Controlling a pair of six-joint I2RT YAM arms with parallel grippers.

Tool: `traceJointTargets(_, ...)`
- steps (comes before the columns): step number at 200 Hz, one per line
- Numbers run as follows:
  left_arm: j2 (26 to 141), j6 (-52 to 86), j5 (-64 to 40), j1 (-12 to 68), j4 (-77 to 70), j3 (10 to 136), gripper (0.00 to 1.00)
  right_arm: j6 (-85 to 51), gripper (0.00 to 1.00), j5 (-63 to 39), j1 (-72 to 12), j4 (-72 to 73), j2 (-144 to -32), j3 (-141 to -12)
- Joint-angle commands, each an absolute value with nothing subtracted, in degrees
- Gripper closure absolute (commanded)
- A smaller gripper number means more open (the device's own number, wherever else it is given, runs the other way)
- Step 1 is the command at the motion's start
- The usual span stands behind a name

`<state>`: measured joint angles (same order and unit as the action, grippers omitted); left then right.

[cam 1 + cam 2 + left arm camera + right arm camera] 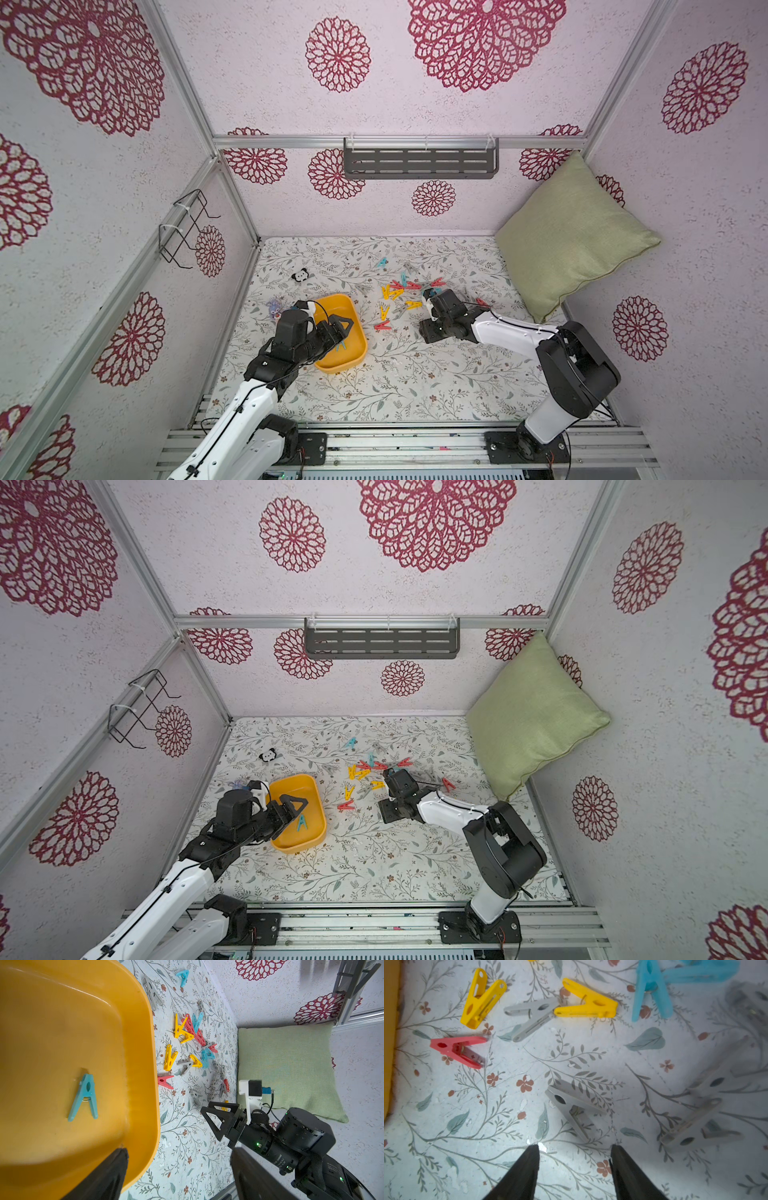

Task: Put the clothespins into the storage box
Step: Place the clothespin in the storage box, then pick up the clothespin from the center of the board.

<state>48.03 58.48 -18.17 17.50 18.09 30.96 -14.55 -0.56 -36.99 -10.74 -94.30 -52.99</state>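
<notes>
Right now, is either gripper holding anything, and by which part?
Nothing is held. Left gripper open over the storage box; right gripper open above a grey clothespin.

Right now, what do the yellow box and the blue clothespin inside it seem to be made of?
The yellow storage box looks like glossy moulded plastic: highlights streak its wall. The teal-blue clothespin looks like matte plastic, probably with a metal spring at its middle.

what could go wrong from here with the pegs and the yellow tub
1. The right gripper stands open just short of a grey clothespin lying askew to its jaws; closing there might flick it away.
2. The left gripper is open over the rim of the storage box, which holds one teal clothespin; pulling out could nudge the box.
</notes>
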Motion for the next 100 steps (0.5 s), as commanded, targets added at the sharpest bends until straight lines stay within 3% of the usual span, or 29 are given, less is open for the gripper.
traceJointTargets(1, 48.3, 58.8, -16.3, 18.8, 16.1, 31.9, 0.15, -13.4, 0.39, -2.6, -36.7, -7.4, -95.3, -53.4)
traceJointTargets(77, 47.7, 59.0, -15.3, 19.4, 16.4, 31.3, 0.14, -12.5, 0.46, -1.6, -36.6, -6.8, -99.6, -55.4)
traceJointTargets(100, 47.7, 58.9, -15.3, 19.4, 16.3, 31.2, 0.14, -12.4, 0.57, -2.5, -36.6, -6.4, -100.3, -55.4)
